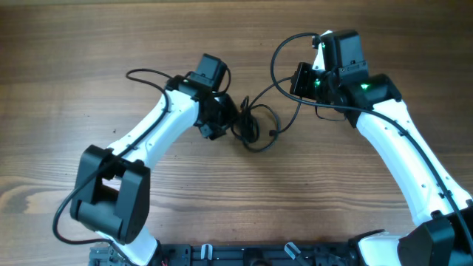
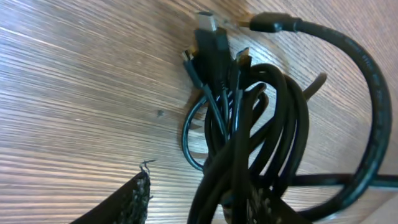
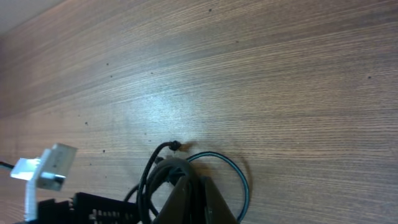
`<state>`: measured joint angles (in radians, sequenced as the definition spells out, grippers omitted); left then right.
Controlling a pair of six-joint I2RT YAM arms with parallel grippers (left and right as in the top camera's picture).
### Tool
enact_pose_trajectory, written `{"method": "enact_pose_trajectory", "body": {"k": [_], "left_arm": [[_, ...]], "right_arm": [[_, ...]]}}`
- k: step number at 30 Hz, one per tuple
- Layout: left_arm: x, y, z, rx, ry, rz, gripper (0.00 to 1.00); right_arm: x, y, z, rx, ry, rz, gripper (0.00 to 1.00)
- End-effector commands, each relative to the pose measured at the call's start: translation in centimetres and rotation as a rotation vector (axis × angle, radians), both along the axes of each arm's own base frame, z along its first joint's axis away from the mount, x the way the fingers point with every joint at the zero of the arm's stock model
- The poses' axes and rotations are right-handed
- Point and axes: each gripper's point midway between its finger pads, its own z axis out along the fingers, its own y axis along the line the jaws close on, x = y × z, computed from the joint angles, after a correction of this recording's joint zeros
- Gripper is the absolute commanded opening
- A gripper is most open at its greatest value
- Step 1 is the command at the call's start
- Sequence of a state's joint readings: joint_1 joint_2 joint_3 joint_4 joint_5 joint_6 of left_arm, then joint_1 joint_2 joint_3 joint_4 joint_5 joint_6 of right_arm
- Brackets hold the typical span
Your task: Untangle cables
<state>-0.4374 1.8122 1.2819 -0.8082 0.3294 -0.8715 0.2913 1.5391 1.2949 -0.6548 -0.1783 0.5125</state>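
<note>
Left gripper (image 1: 220, 122): nosed right up against the clump. It's about half open and closing; can't tell whether it's got a strand.
Cables (image 1: 255, 127): tangled heap on the table (image 1: 74, 59) between the arms, plugs (image 2: 210, 28) poking out.
Right gripper (image 1: 304, 80): next to a long loose loop, grip unclear too.
Risk: I reckon a straight pull cinches the knot, or a plug snags in the coils.
</note>
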Motion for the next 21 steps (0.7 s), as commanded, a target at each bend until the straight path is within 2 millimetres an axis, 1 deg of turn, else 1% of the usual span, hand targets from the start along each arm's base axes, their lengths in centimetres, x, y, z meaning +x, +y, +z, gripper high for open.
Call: {"method": "enact_pose_trajectory", "body": {"k": [1, 4, 6, 9, 11, 14, 15, 16, 17, 19, 20, 21], "left_arm": [[-1.0, -1.3, -2.0, 0.026, 0.051, 0.010, 0.48], [-1.4, -1.9, -3.2, 0.041, 0.080, 0.015, 0.40], [-1.4, -2.1, -4.0, 0.051, 0.103, 0.062, 0.33], [-0.9, -2.5, -4.5, 0.044, 0.105, 0.108, 0.26], [-0.4, -3.1, -4.8, 0.034, 0.095, 0.136, 0.25], [-0.5, -3.9, -5.8, 0.040, 0.094, 0.125, 0.23], [-0.5, -3.7, -6.1, 0.059, 0.089, 0.125, 0.17], [-0.3, -3.1, -6.4, 0.092, 0.072, 0.131, 0.06], [0.2, -2.4, -6.5, 0.129, 0.045, 0.135, 0.04], [1.2, -1.2, -6.2, 0.156, 0.000, 0.123, 0.04], [1.7, -0.8, -5.7, 0.150, -0.018, 0.108, 0.04], [2.3, -0.4, -4.6, 0.116, -0.044, 0.070, 0.04]], "right_arm": [[0.2, -0.3, -0.4, -0.008, 0.011, -0.019, 0.04], [0.1, -0.4, -0.5, -0.013, 0.014, -0.014, 0.04], [0.0, -0.4, -0.5, -0.023, 0.012, -0.002, 0.04], [0.0, -0.4, -0.6, -0.024, 0.013, 0.000, 0.04], [0.0, -0.4, -0.5, -0.025, 0.013, 0.000, 0.04], [0.0, -0.4, -0.6, -0.025, 0.013, 0.000, 0.04], [0.0, -0.4, -0.6, -0.024, 0.014, 0.000, 0.04], [0.0, -0.4, -0.6, -0.025, 0.015, 0.000, 0.04], [0.0, -0.4, -0.6, -0.025, 0.014, 0.000, 0.04], [0.0, -0.4, -0.5, -0.025, 0.012, 0.000, 0.04], [0.0, -0.4, -0.5, -0.025, 0.012, 0.000, 0.04], [0.1, -0.4, -0.5, -0.025, 0.011, 0.001, 0.04]]}}
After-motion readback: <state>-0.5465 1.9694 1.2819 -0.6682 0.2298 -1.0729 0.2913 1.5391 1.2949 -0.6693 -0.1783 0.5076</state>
